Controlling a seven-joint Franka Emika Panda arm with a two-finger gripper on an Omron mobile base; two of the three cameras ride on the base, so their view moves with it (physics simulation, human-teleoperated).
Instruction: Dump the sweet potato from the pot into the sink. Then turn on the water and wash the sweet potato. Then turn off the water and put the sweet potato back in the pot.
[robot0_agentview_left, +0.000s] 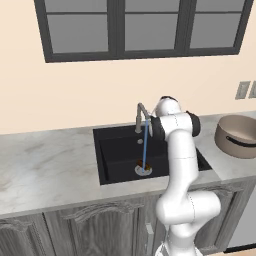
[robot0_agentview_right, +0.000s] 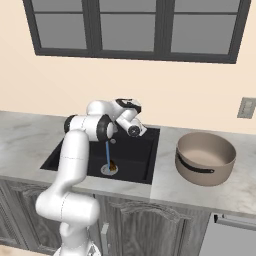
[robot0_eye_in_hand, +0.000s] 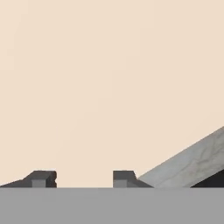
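So the two dark fingertips of the gripper sit a bit apart with nothing between them, just facing the plain cream wall. It hangs over the black rectangular sink, probably near the slim grey metal faucet since blue water is running onto the little orange-brown sweet potato by the drain. The wide tan pot waits on the marble counter to the right.

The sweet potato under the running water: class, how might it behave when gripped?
The sweet potato is wet under the water, so probably slippery. Its elongated shape may roll across the sink floor. It looks stiff.
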